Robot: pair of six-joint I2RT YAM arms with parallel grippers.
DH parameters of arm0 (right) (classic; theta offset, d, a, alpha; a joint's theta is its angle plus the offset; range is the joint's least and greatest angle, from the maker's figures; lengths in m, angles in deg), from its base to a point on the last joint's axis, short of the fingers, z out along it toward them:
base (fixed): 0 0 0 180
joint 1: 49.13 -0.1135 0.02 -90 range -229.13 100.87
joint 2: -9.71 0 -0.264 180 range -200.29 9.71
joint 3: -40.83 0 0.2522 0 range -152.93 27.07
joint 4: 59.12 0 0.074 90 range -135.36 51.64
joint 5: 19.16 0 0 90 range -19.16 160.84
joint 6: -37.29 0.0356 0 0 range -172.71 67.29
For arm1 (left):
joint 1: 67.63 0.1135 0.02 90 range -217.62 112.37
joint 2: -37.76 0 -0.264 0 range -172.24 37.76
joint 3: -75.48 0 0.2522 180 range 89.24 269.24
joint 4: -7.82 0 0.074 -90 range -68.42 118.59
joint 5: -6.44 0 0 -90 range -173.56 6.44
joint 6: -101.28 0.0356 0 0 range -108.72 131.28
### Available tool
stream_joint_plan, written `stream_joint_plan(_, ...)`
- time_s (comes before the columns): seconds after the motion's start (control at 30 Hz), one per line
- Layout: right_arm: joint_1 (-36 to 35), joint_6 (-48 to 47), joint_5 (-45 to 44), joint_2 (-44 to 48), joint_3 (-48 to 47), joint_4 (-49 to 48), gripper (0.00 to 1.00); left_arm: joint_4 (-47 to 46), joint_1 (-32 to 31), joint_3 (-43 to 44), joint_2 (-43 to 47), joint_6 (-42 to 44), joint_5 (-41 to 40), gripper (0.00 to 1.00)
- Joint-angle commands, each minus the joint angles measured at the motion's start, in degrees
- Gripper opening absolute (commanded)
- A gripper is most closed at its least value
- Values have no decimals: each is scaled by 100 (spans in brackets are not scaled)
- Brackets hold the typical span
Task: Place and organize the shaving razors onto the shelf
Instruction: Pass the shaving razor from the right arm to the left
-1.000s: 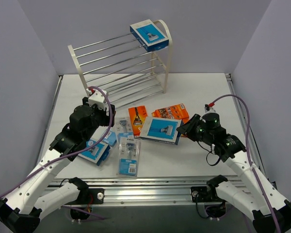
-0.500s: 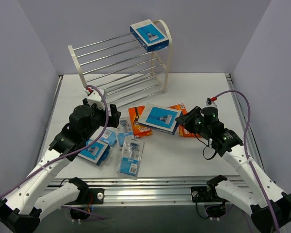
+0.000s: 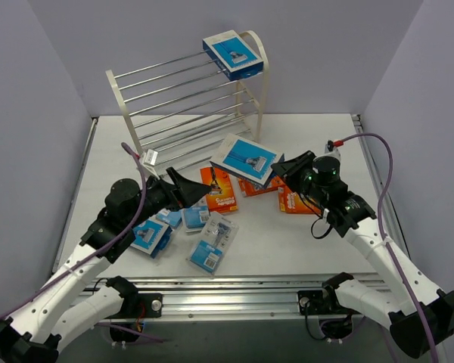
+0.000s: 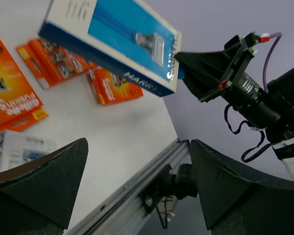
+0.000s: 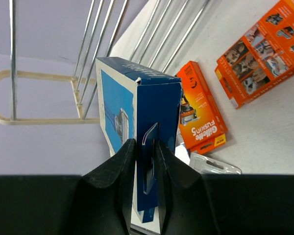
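Under pale lilac walls (image 3: 45,91), on a matte white table (image 3: 318,136), orange cards (image 3: 218,189) and glossy clear blisters (image 3: 212,243) lie scattered. My right claw (image 3: 282,168) is clenched on the edge of a flat blue box (image 3: 246,157), tilted above the orange cards near the shelf (image 3: 189,98), whose thin chrome rods carry a second box (image 3: 233,54) at the top tier's right end. My left claw (image 3: 193,189) gapes wide, grasping nothing, beside the blisters.

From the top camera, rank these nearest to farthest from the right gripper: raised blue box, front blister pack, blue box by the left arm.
1. Raised blue box, held in the jaws of the right gripper.
2. Front blister pack, centre, near edge.
3. Blue box by the left arm, far left.
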Motion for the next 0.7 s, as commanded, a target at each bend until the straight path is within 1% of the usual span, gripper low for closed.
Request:
stream_joint_plan(0.0, -109, 192, -167, -64, -346, -654, 0, -1480, -23, -542, -339, -1392, 970, 94)
stream_joint_plan(0.13, -249, 333, -176, -72, -329, -848, 0, -2612, -67, -876, -796, -1884, 1234, 94)
stream_joint_plan(0.23, -381, 386, -351, -46, -294, -883, 0, -3001, -120, -903, -990, -1938, 1148, 94)
stream_joint_plan(0.43, -645, 553, -413, -28, -162, -1094, 0, -3160, -234, -780, -1122, -1903, 901, 94)
stream_joint_plan(0.67, -961, 632, -501, -55, -153, -1252, 0, -3617, -462, -956, -1508, -2079, 699, 94)
